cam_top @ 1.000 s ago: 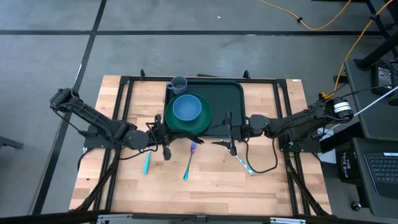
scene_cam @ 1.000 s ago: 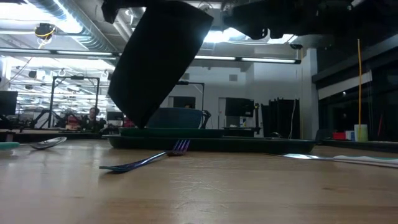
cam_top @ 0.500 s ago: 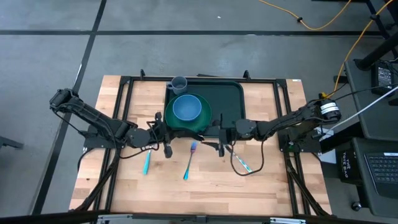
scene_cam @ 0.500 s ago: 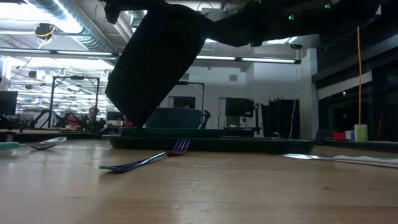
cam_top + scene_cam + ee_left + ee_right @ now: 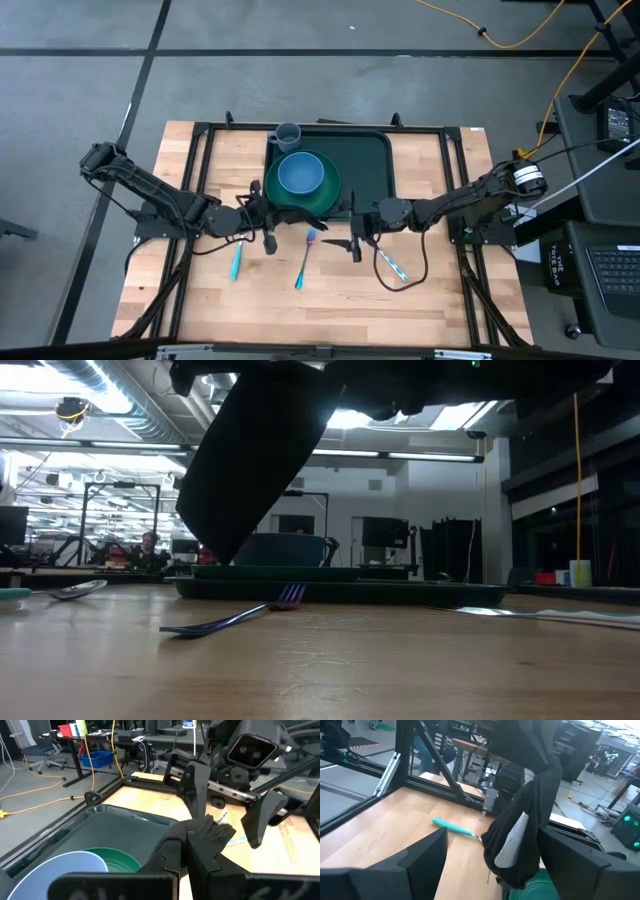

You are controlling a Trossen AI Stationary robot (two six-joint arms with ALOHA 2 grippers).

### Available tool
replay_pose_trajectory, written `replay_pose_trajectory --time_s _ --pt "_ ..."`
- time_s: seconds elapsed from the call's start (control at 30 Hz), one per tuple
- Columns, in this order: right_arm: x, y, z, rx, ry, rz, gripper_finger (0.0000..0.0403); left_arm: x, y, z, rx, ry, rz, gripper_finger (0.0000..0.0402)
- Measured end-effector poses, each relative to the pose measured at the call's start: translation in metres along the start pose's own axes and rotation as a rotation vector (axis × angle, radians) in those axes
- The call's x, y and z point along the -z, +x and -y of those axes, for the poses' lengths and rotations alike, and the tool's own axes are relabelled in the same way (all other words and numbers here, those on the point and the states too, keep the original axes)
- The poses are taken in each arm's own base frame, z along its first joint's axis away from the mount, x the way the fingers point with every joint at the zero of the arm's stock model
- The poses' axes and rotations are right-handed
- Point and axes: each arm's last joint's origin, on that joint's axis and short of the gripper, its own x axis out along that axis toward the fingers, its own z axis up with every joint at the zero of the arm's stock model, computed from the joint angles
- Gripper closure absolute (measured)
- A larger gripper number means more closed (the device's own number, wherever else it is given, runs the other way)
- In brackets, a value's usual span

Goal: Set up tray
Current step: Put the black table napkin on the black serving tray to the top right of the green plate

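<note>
A black cloth (image 5: 250,460) hangs from my shut left gripper (image 5: 268,232), near the tray's near-left corner. In the right wrist view the cloth (image 5: 525,815) hangs just ahead, in line with the gap of my open right gripper (image 5: 505,862), and is not touched. That gripper (image 5: 352,243) hovers over the table just in front of the tray's near edge. The dark green tray (image 5: 365,165) lies at the table's far middle. It carries a round green plate (image 5: 322,200) with a blue bowl (image 5: 299,174). My left gripper pinches a bunched part of the black cloth (image 5: 207,832) between its two shut fingers (image 5: 172,852). The cloth is lifted clear of the table. It hangs below the fingers as a slanted dark sheet (image 5: 240,490). One layer or several, I cannot tell.
A grey cup (image 5: 287,133) stands at the tray's far-left corner. On the wood in front lie a teal-handled spoon (image 5: 237,262), a purple fork (image 5: 305,255) and a teal-handled utensil (image 5: 390,262). The table's nearest quarter is bare wood.
My right gripper has moved toward the table's left and a little toward its near edge. It has closed in on the hanging black cloth and the left gripper. The cloth has stayed hanging.
</note>
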Motion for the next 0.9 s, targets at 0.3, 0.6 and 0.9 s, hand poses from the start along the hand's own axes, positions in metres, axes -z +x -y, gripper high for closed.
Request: replay_pose_trajectory --time_s 0.3,0.6,0.9 --pt "-0.001 0.000 0.003 0.090 0.003 -0.008 0.0095 -0.005 0.000 0.001 0.007 -0.006 0.040 0.0398" --pt "-0.005 0.001 0.004 0.097 0.007 0.017 0.0095 -0.005 0.000 0.001 0.006 0.007 0.039 0.0398" --pt "-0.016 0.006 0.006 0.095 0.011 0.009 0.0154 -0.005 0.000 0.001 -0.003 0.032 0.040 0.0398"
